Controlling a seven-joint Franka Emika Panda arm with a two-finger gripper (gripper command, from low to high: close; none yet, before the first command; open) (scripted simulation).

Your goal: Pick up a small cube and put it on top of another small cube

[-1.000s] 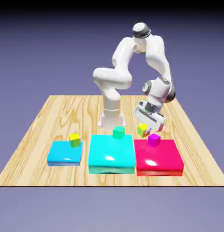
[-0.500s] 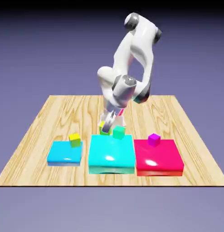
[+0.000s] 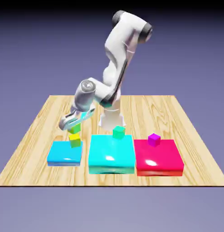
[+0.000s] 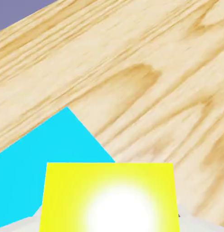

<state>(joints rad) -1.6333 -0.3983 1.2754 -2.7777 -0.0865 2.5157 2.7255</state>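
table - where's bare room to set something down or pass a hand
Free: the wood table right of the red slab, the strip behind the red slab, and the left edge beside the blue slab. Crowded: the blue slab, where the gripper holds a yellow cube over the other small cube. Gaps between slabs, including the cyan slab, are tight.
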